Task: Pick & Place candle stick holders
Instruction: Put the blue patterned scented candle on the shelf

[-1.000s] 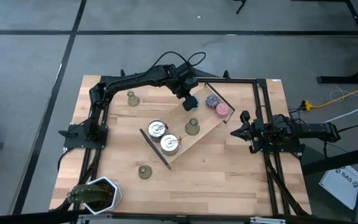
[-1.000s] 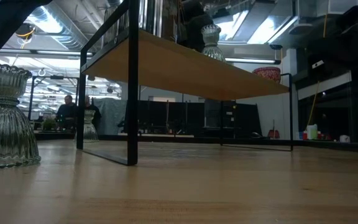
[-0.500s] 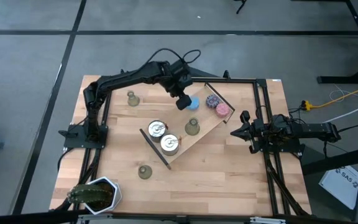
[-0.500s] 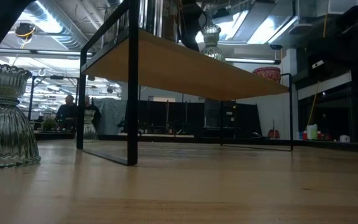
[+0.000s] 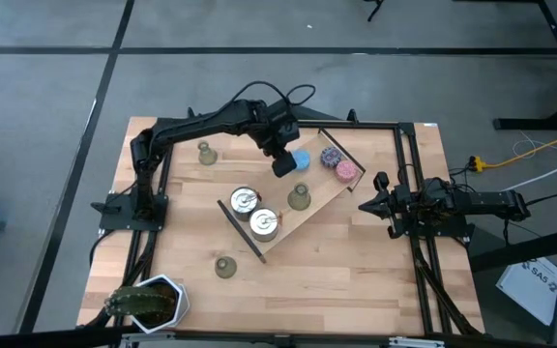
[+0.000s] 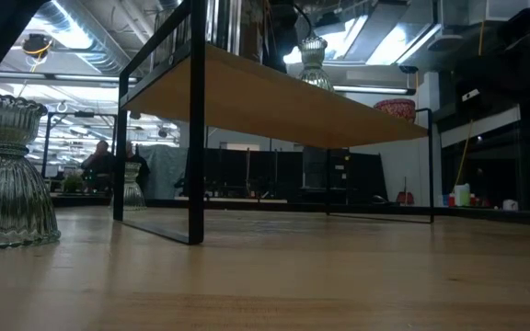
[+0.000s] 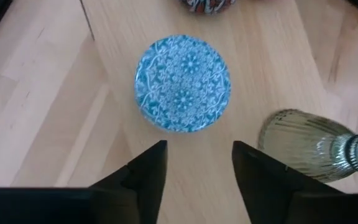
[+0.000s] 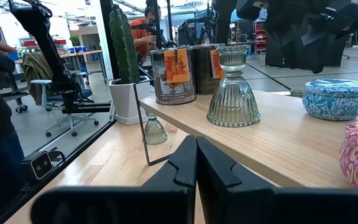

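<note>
The left gripper (image 5: pixel 284 165) hangs over the raised wooden shelf (image 5: pixel 319 205), just beside the blue puck (image 5: pixel 301 160). One candle stick holder (image 5: pixel 299 198) stands on the shelf near two silver tins (image 5: pixel 245 200). Two more holders (image 5: pixel 205 152) stand on the bench (image 5: pixel 356 271), well apart. The right gripper (image 5: pixel 367 205) rests at the bench's right side.

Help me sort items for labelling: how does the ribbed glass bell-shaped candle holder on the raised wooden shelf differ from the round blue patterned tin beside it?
The ribbed glass candle holder is see-through and tapers to a narrow neck; the round blue patterned tin is opaque, squat and flat-topped. The holder stands taller than the tin. The tin lies just ahead of the left gripper; the holder stands off to one side. Both rest upright on the raised wooden shelf.
</note>
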Tool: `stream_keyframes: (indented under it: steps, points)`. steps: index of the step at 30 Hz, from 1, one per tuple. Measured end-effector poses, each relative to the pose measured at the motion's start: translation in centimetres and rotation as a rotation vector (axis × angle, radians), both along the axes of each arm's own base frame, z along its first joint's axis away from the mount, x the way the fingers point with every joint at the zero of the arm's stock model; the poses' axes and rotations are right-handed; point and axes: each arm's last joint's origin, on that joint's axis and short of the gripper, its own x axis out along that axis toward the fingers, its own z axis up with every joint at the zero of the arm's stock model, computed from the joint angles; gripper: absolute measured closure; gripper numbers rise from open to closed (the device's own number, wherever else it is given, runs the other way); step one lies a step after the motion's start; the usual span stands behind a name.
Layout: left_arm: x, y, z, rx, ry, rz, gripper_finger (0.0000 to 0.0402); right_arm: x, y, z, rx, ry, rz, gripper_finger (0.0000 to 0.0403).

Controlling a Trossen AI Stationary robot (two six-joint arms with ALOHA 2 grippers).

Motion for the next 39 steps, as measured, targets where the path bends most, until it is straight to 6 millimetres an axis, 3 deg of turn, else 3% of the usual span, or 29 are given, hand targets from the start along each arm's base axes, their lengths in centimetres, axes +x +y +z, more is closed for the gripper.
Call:
stream_keyframes:
  steps: [12,21,27,39]
  points:
    - [0.0,-0.5,-0.1,0.0,0.027,0.003,0.0334,0.0,0.0,0.0,0.0,0.0,0.0,0.0393]
    - [0.2,-1.3,-0.2,-0.001,0.03,-0.018,0.0394,0.0,0.0,0.0,0.0,0.0,0.0,0.0393]
    - [0.5,-2.1,-0.2,0.0,0.031,-0.038,0.0399,0.0,0.0,0.0,0.0,0.0,0.0,0.0393]
    - [0.8,-3.2,-2.4,0.001,0.087,0.001,0.04,0.0,0.0,0.0,0.0,0.0,0.0,0.0393]
